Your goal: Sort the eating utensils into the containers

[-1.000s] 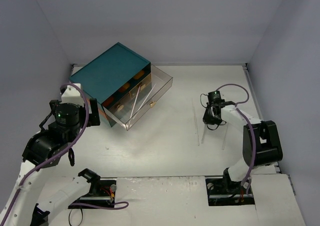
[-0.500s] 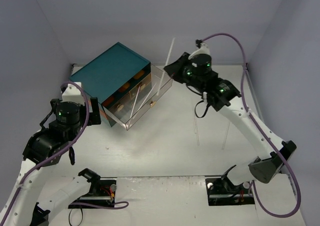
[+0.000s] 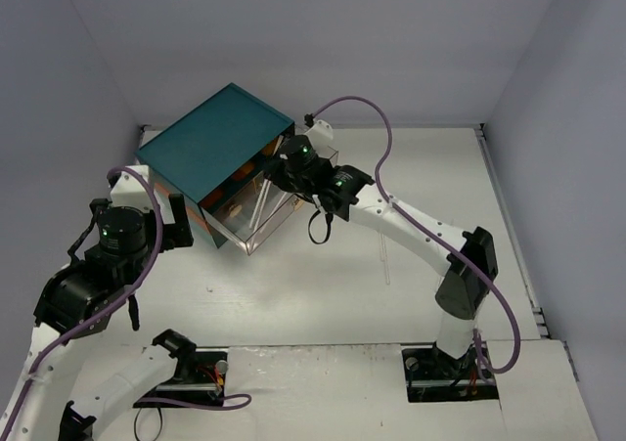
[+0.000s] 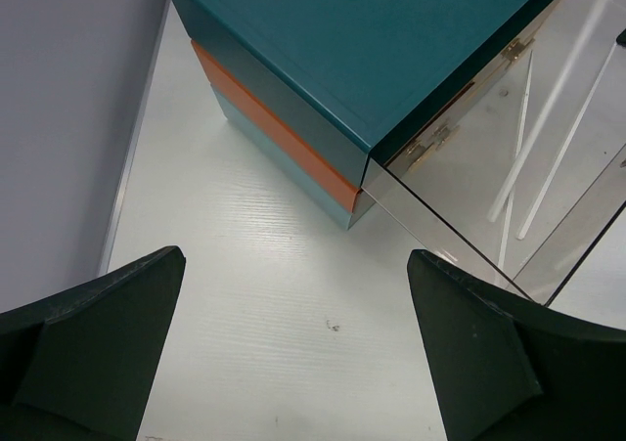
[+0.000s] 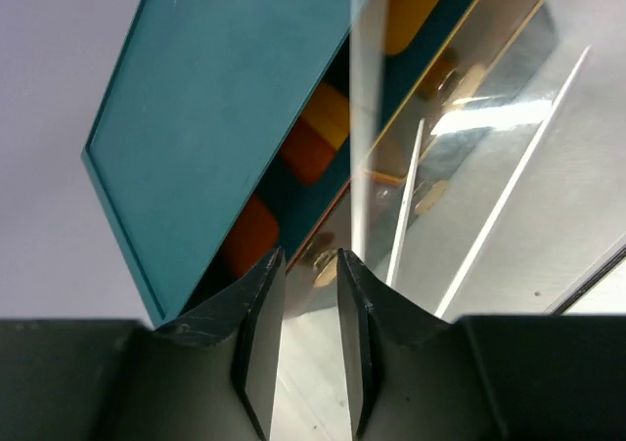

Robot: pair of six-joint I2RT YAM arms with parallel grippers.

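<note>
Top view. One teal chest (image 3: 210,148) stands at the far left of the table (image 3: 323,285), set at an angle. One clear drawer (image 3: 274,224) is pulled out of it towards the middle, with pale slim utensils lying in it. Two arms: the right gripper (image 3: 284,172) hangs over the drawer, and the left gripper (image 3: 176,224) is just beside the chest's near left corner. One loose clear utensil (image 3: 384,255), thin and nearly see-through, lies on the table well apart from the drawer.

Left wrist view. Two dark fingers (image 4: 108,333) are spread wide with nothing between them, above bare table. The chest's corner shows one orange band over a pale one. At least two pale utensils show through the drawer wall; the exact count is unclear.

Right wrist view. Two fingers (image 5: 259,343) stand a narrow gap apart. One upright clear utensil (image 5: 362,118) rises from the tip of one finger; contact is unclear. Two pale utensils (image 5: 406,201) lie side by side, apart, on the drawer floor. Three orange drawer fronts (image 5: 323,133) show under the teal top.
</note>
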